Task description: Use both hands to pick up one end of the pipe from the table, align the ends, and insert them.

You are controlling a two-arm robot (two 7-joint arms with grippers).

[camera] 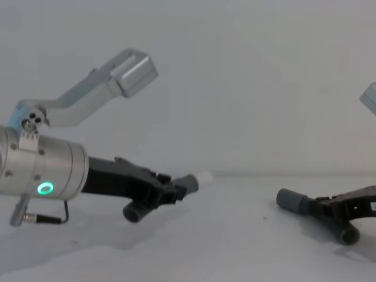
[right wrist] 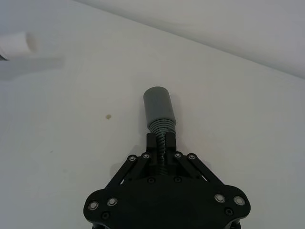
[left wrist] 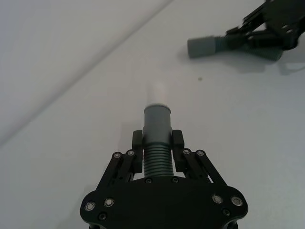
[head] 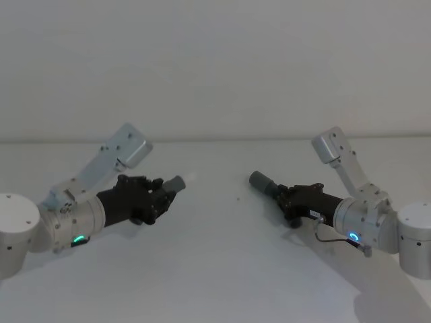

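Left hand [left wrist: 157, 140]: low over the left side of the counter [head: 222, 269], pointing toward the middle. Its two fingers [left wrist: 138, 139] are closed tight on the ribbed middle of the left pipe piece [left wrist: 157, 124].
Left pipe piece: clamped between the fingers. Its smooth grey cuff sticks out past the fingertips and ends in a narrower white tip [left wrist: 158, 93]. In the chest view its other end [camera: 132, 212] curves down below the hand.
Right hand [right wrist: 161, 140]: low over the right side of the counter, pointing back toward the left hand. Its fingers are drawn in on the ribbed section of the right pipe piece [right wrist: 158, 106].
Right pipe piece: gripped just behind its plain grey cuff, which juts out in front of the fingertips. In the chest view its rear end [camera: 349, 236] drops toward the counter, possibly touching it, though this is hard to judge.
Ends: the white tip and the plain cuff face each other across the middle of the counter, well apart and not lined up.
Counter: plain white, with a small dark speck [right wrist: 108, 116] on the bare stretch between the two ends.
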